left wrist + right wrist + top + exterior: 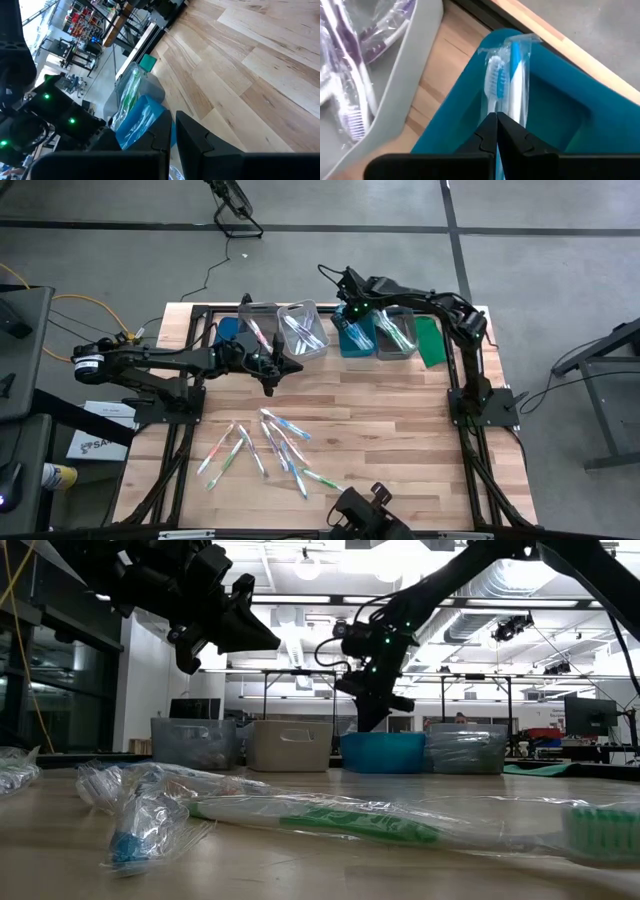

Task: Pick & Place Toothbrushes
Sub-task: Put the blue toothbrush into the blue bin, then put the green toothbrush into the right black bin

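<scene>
Several wrapped toothbrushes [265, 442] lie loose on the wooden table's near half; a green one [340, 820] and a blue one [135, 830] show close up in the low view. My right gripper [496, 120] is shut and points steeply down into the teal bin [560, 100] at the far edge. Just past its tips, wrapped blue toothbrushes [512, 65] lean with their upper ends on the bin's far wall. My left gripper [292, 366] hangs shut above the table with nothing in it, near the grey bin [255, 330]. My right gripper's shut tips stand right in front of the wrapped blue toothbrushes' lower part [506, 107], coming from above at a slant. The fingers hide that spot, so I cannot tell whether they touch the wrapper.
Along the far edge stand a grey bin, a clear bin [303, 328] with purple toothbrushes, the teal bin [357, 343] and a clear bin [396, 332] with green ones; a green sheet [430, 340] lies beside them. Bare wood [390, 410] spreads between bins and loose toothbrushes.
</scene>
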`<state>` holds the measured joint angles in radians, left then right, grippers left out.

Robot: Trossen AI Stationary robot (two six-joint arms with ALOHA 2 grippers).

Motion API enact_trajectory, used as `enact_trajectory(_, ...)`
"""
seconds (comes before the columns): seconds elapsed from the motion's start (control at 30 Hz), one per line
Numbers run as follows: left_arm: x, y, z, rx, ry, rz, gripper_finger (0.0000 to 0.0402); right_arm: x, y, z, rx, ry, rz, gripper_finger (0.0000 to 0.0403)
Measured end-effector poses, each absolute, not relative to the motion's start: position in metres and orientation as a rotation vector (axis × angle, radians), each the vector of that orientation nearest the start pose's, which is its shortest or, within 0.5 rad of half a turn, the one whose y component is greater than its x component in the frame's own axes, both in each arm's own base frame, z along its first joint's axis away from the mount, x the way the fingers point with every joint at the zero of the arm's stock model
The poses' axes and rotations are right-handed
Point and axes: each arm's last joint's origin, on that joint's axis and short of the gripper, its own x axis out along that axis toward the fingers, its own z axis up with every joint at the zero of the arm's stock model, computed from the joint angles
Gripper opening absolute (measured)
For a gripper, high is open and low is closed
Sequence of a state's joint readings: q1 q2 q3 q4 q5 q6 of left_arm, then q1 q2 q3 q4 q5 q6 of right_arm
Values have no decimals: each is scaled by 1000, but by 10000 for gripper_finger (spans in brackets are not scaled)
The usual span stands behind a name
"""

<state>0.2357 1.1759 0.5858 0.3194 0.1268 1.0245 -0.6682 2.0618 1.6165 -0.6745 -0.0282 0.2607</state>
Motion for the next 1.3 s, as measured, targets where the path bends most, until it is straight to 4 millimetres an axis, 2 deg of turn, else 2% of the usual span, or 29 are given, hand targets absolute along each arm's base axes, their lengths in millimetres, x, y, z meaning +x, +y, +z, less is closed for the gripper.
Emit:
enact_trajectory(0.47, 242, 54, 235, 968, 297, -38, 21, 344, -273, 170, 666, 1050, -687, 2)
enact_trajectory(0.63, 242, 54, 235, 968, 297, -37, 21, 344, -273, 169, 675, 1049, -674, 2)
enact_trajectory(0.73, 242, 54, 235, 969, 297, -38, 21, 343, -272, 174, 676, 1047, -671, 2)
enact_trajectory(1.1, 242, 54, 235, 970, 297, -38, 21, 337, -267, 210, 635, 972, -705, 2)
enact_trajectory(1.3, 242, 54, 235, 970, 297, -38, 21, 333, -272, 208, 589, 982, -805, 2)
